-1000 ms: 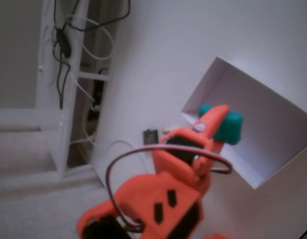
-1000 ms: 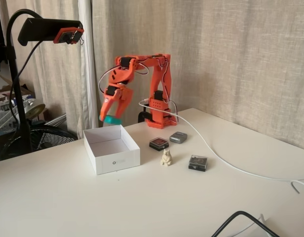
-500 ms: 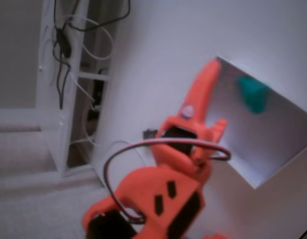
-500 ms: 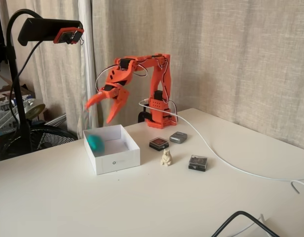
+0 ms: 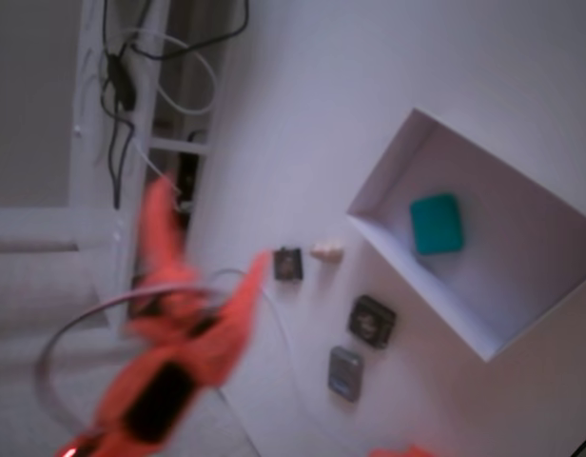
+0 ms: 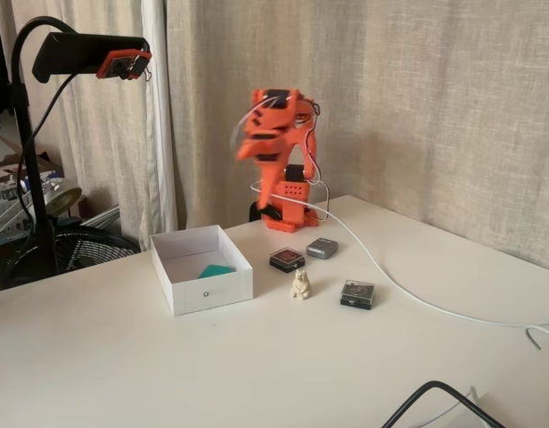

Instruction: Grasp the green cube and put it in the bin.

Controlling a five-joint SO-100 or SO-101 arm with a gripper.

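Observation:
The green cube (image 5: 436,224) lies flat on the floor of the white bin (image 5: 388,164), and shows in the other fixed view as a teal block (image 6: 217,270) low inside the bin (image 6: 212,291). My orange gripper (image 5: 205,249) is motion-blurred, well to the left of the bin and away from it. Its two fingers are spread wide with nothing between them, so it is open. The arm (image 6: 276,143) is folded up high over its base, behind and to the right of the bin.
Right of the bin stand two dark square blocks (image 6: 287,259) (image 6: 356,293), a grey block (image 6: 322,248) and a small figurine (image 6: 300,284). A white cable (image 6: 390,281) runs across the table. A camera stand (image 6: 87,53) rises at left.
The gripper opened over the bin and the green cube dropped in and settled flat. The arm then swung up and back toward its base, clear of the bin.

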